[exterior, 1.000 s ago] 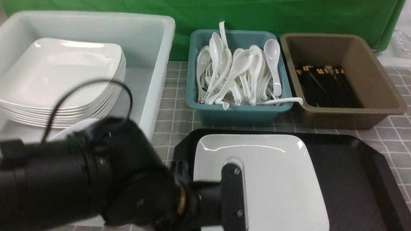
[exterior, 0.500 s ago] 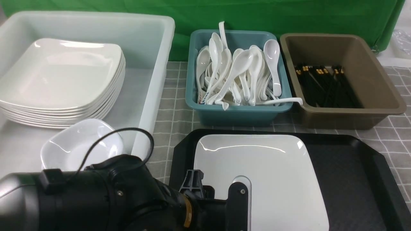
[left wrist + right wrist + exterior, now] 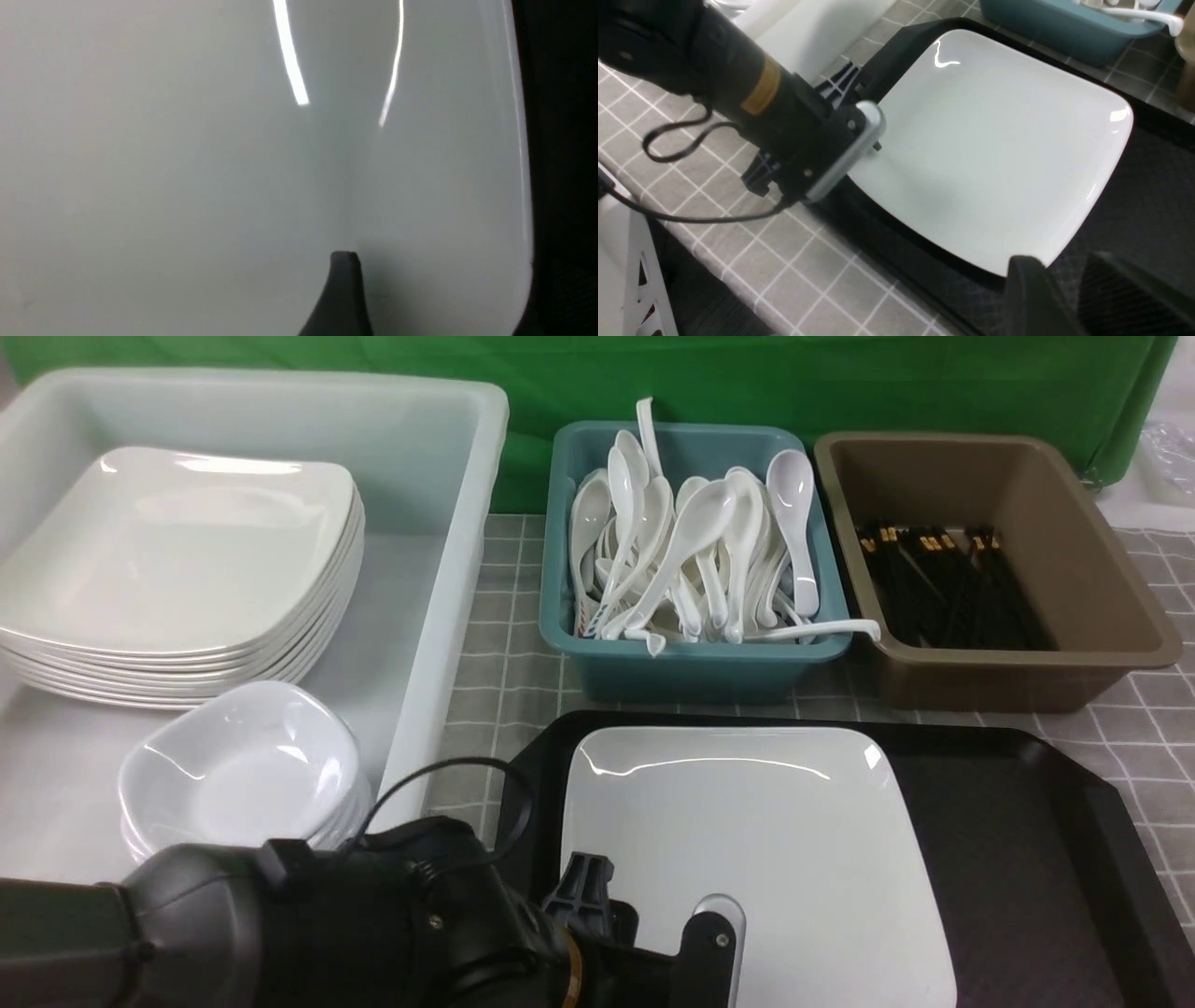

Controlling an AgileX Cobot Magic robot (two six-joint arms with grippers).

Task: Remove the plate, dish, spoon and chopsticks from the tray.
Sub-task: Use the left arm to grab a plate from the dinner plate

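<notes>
Success is hinging on left tool (image 3: 871, 144), its jaws open, sliding a finger under the near rim of the plate (image 3: 747, 840).

Brightly and evenly lit from above. Streaked with glare on the plate (image 3: 187, 140), soft and featureless up close. Blurred around the left arm (image 3: 280, 924); barely shadowed elsewhere.

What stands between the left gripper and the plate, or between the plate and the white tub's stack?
Nothing visible between the left gripper and the plate: its fingers sit at the near left rim. Toward the plate stack, the white tub wall and the small dishes lie between.
</notes>
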